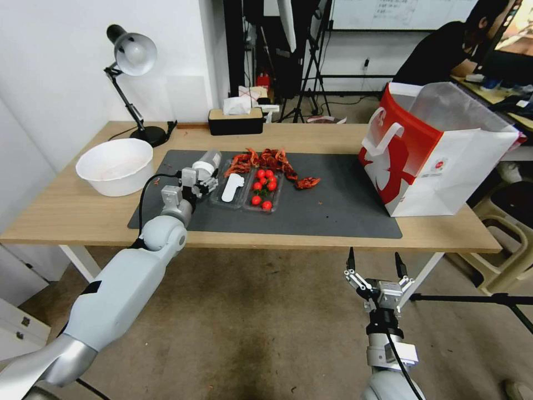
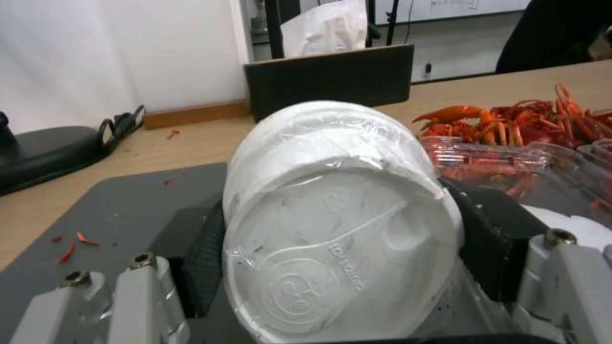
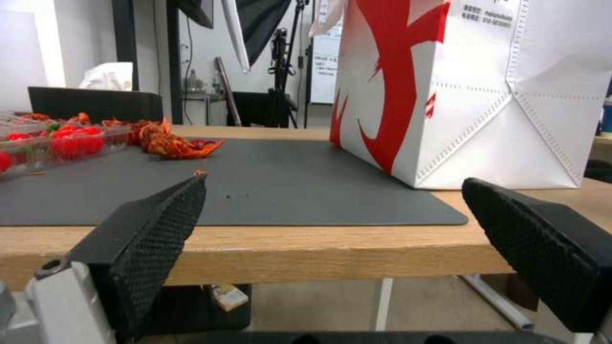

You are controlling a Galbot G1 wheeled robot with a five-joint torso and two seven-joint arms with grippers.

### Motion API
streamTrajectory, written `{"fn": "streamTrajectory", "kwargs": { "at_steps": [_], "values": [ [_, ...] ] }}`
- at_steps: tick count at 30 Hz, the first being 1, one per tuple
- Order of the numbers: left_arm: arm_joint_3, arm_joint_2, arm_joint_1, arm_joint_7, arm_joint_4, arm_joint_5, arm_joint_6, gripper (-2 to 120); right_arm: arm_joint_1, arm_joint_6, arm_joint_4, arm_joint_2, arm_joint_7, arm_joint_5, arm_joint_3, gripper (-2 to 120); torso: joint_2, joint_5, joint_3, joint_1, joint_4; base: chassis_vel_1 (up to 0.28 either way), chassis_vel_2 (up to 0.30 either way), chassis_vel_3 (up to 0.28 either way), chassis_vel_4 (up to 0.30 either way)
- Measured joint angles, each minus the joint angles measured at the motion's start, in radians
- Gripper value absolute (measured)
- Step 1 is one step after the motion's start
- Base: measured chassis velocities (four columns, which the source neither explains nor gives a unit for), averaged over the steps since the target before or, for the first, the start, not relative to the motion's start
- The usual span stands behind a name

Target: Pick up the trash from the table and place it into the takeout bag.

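The clear white-lidded cup (image 2: pixel 338 224) lies on its side on the mat (image 1: pixel 333 214), at about 9 o'clock from the takeout bag (image 1: pixel 438 150), pinched between the pads of the left gripper (image 1: pixel 201 176). I think its thin wall may buckle or slip when lifted, because the hold is sideways. The left arm reaches forward and low over the table (image 1: pixel 66 211). The right gripper (image 1: pixel 375 264) waits below the table edge, fingers spread wide.
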Motion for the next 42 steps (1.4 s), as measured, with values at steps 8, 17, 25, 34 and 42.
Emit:
{"fn": "streamTrajectory", "kwargs": {
  "at_steps": [8, 17, 25, 34, 42],
  "values": [
    [0.056, 0.013, -0.079, 0.046, -0.009, 0.019, -0.062, 72, 0.0, 0.002, -0.001, 0.005, 0.001, 0.0, 0.001, 100, 0.0, 0.0001, 0.0, 0.0, 0.0003, 0.0, 0.0, 0.0, 0.0],
    [0.244, -0.012, -0.292, 0.053, -0.021, -0.027, -0.071, 71, -0.004, 0.003, -0.002, 0.014, 0.004, -0.001, 0.011, 100, 0.0, 0.0003, 0.0, 0.0, 0.0002, 0.0, 0.0, 0.0, 0.0],
    [0.41, -0.109, -0.479, 0.048, -0.003, -0.097, -0.047, 71, -0.006, 0.003, -0.002, 0.03, 0.005, -0.003, 0.014, 100, 0.0, 0.0003, 0.0, 0.0, -0.0001, 0.0, 0.0, 0.0, 0.0],
    [0.538, -0.262, -0.664, 0.045, 0.073, -0.209, -0.03, 71, -0.008, 0.005, -0.001, 0.053, 0.006, -0.013, 0.015, 100, 0.0, 0.0003, 0.0, 0.0, 0.0, 0.0, 0.0, 0.0, 0.0],
    [0.597, -0.381, -0.734, 0.044, 0.104, -0.273, -0.02, 71, -0.007, 0.005, 0.0, 0.062, 0.009, -0.02, 0.015, 100, 0.0, 0.0002, 0.0, 0.0, 0.0001, 0.0, 0.0, 0.0, 0.0]
  ]
}}
